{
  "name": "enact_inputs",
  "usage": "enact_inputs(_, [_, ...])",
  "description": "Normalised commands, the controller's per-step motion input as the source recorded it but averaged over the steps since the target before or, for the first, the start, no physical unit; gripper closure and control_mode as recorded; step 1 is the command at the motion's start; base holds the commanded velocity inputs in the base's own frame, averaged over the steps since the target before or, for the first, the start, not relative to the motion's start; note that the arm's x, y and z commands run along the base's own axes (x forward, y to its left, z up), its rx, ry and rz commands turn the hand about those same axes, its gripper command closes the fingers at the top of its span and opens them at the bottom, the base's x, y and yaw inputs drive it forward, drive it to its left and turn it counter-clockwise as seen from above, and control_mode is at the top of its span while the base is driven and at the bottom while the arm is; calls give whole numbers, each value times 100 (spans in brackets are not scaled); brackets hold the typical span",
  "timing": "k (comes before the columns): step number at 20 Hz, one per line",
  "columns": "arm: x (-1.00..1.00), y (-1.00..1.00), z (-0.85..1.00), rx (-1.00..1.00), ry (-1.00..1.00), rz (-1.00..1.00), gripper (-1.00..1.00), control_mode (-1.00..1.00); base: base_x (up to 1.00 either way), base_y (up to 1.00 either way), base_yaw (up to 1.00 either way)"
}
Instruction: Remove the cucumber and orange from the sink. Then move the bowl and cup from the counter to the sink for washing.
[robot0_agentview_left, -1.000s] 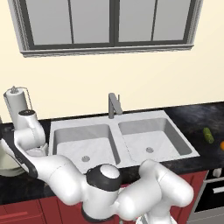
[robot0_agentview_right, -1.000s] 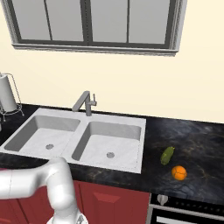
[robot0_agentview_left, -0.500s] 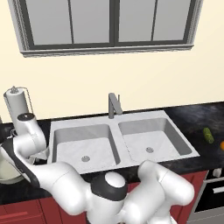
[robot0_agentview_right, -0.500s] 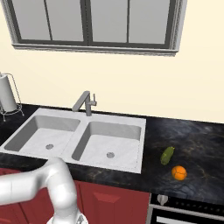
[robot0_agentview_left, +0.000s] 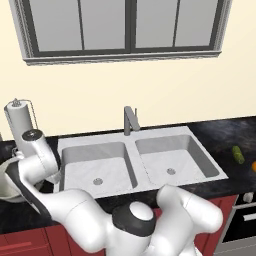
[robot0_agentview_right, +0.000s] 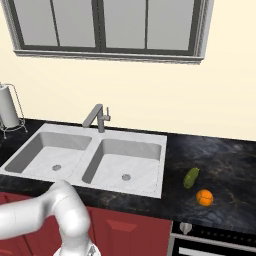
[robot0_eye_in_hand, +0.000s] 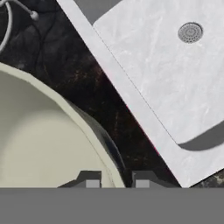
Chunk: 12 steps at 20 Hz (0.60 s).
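In the hand view the pale greenish-beige bowl (robot0_eye_in_hand: 43, 140) fills the lower left, held above the black counter (robot0_eye_in_hand: 87, 74). My gripper (robot0_eye_in_hand: 117, 183) straddles its rim, one fingertip inside and one outside. In the left base view the bowl (robot0_agentview_left: 7, 184) peeks out at the far left behind my arm. The sink (robot0_agentview_left: 95, 141) (robot0_agentview_right: 100, 136) (robot0_eye_in_hand: 153, 78) holds nothing. The cucumber (robot0_agentview_left: 238, 154) (robot0_agentview_right: 191, 177) and the orange (robot0_agentview_left: 254, 166) (robot0_agentview_right: 204, 197) lie on the counter (robot0_agentview_right: 220, 165) right of the sink. The cup is out of view.
A paper-towel holder (robot0_agentview_left: 20, 120) (robot0_agentview_right: 7, 107) stands at the back left, close behind the bowl. The grey faucet (robot0_agentview_left: 131, 120) (robot0_agentview_right: 97, 117) rises behind the sink's divider. A stove front (robot0_agentview_right: 215, 240) begins at the far right.
My arm has moved right toward the sink with the bowl, and the fingers have drawn closer together around its rim. Cucumber and orange have not moved.
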Motion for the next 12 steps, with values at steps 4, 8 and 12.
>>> enact_inputs(4, [-3, -28, 19, 1, -10, -29, 100, -100, 0, 0, 0])
enact_inputs(8, [-3, -29, 23, 2, -11, -28, 100, -100, 0, 0, 0])
enact_inputs(12, [-1, -32, 24, 8, -8, -28, 100, -100, 0, 0, 0])
